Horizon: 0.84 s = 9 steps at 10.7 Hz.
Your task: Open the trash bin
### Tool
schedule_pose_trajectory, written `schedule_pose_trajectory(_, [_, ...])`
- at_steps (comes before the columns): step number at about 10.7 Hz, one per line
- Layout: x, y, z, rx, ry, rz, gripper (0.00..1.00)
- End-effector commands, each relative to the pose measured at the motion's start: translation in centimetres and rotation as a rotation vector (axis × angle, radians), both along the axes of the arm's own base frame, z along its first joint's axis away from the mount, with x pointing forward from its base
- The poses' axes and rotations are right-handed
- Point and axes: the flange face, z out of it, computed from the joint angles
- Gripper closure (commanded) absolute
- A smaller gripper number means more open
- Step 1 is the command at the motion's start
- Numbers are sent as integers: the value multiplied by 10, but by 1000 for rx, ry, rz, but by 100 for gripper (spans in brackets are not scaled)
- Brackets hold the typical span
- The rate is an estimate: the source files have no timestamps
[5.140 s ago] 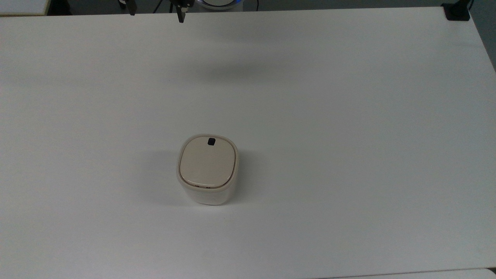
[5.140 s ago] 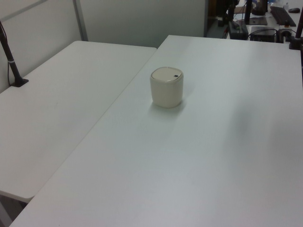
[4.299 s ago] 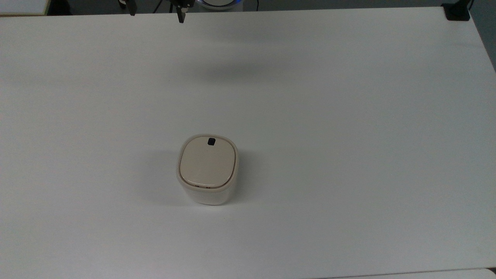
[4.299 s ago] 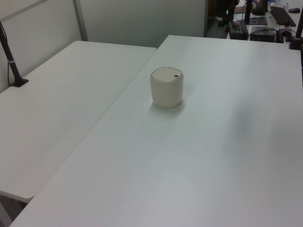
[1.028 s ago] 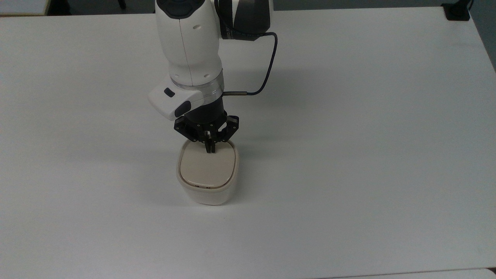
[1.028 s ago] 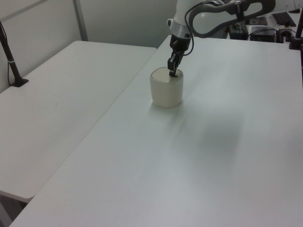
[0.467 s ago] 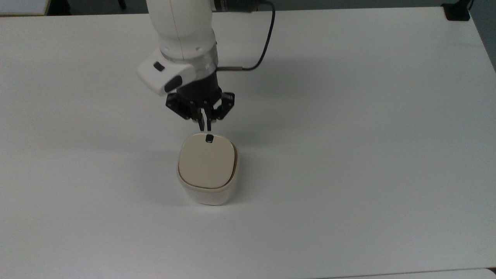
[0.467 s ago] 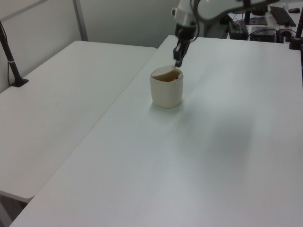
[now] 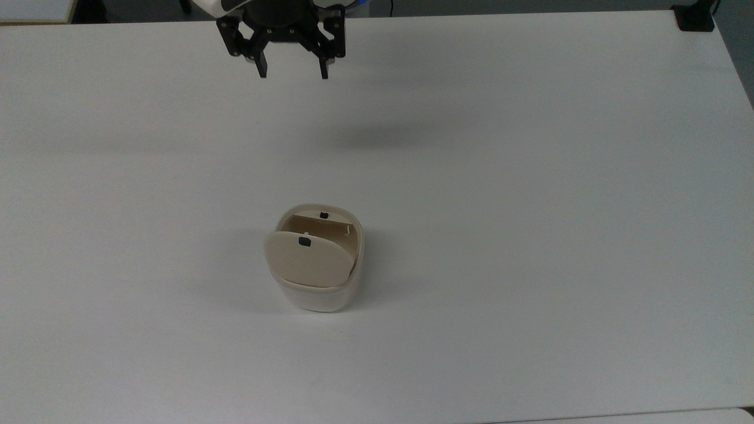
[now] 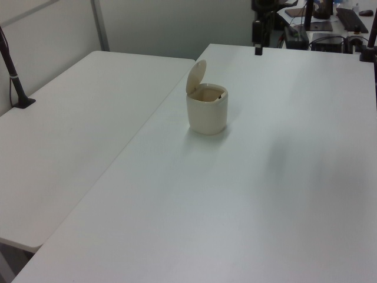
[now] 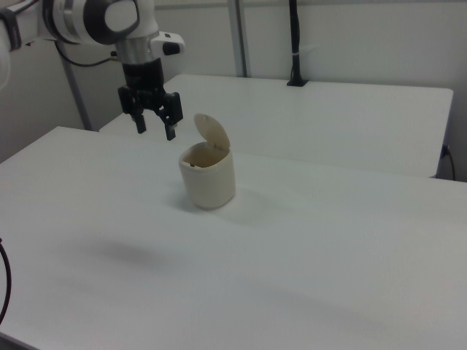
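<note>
The bin (image 9: 315, 277) stands near the middle of the table (image 9: 530, 206), a little toward 7 o'clock of the top view's centre. Its lid (image 9: 305, 259) is swung up on the hinge at the bin's 6 o'clock edge in the top view, standing nearly upright, so the inside of the body shows. A small black latch (image 9: 304, 241) sits at the lid's free edge, and a matching black catch (image 9: 323, 214) sits on the rim at the bin's 12 o'clock side.

The gripper (image 9: 291, 75) hangs in the air at 12 o'clock from the bin in the top view, well apart from it, near the table's far edge. Its two fingers are spread wide with nothing between them. In the right view the gripper (image 11: 155, 134) hovers at about 10 o'clock from the bin (image 11: 209, 179), fingers pointing down, clear of the raised lid (image 11: 211, 132).
</note>
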Motion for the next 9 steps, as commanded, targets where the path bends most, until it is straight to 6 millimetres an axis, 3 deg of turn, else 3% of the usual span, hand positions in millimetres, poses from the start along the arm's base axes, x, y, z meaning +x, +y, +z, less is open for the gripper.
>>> schedule_pose_trajectory(1, [-34,-6,11,-9,108,1,0])
schedule_pose_trajectory(4, [-40,-18,21,-4,104,17,0])
schedule_pose_trajectory(7, [-44,-55,27,22,89,119,0])
schedule_pose_trajectory(9, [-43,-54,33,11,70,120,0])
